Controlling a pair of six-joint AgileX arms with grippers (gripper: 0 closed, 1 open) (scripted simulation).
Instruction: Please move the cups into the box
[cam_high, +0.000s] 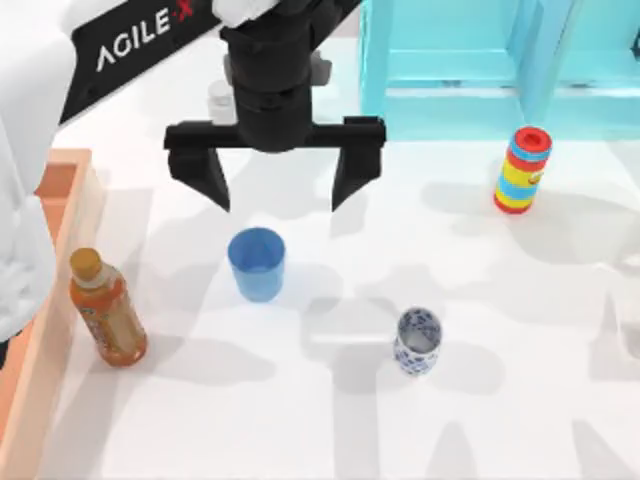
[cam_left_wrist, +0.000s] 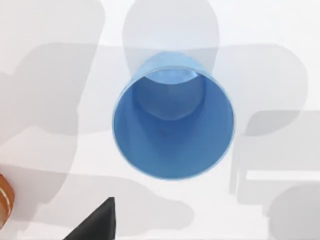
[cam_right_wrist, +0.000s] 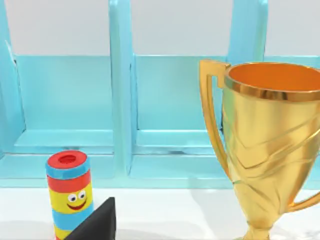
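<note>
The plain blue cup (cam_high: 257, 263) stands upright on the white table, left of centre. My left gripper (cam_high: 280, 195) hangs open just behind and above it, and the fingers touch nothing. In the left wrist view the blue cup (cam_left_wrist: 172, 115) is seen from above into its mouth, with one black fingertip (cam_left_wrist: 97, 222) beside it. The white cup with blue flowers (cam_high: 417, 341) stands upright to the right and nearer the front. The light-brown wooden box (cam_high: 45, 300) lies along the table's left edge. In the right wrist view one black fingertip (cam_right_wrist: 97, 222) of my right gripper sits off to the side, so the jaws stand apart.
An orange bottle (cam_high: 105, 308) stands beside the box rim. A rainbow-striped cylinder (cam_high: 523, 170) stands at the right in front of the turquoise shelf (cam_high: 470, 60). A small white object (cam_high: 220, 100) sits behind the left gripper. A gold trophy (cam_right_wrist: 270, 145) stands near the right wrist camera.
</note>
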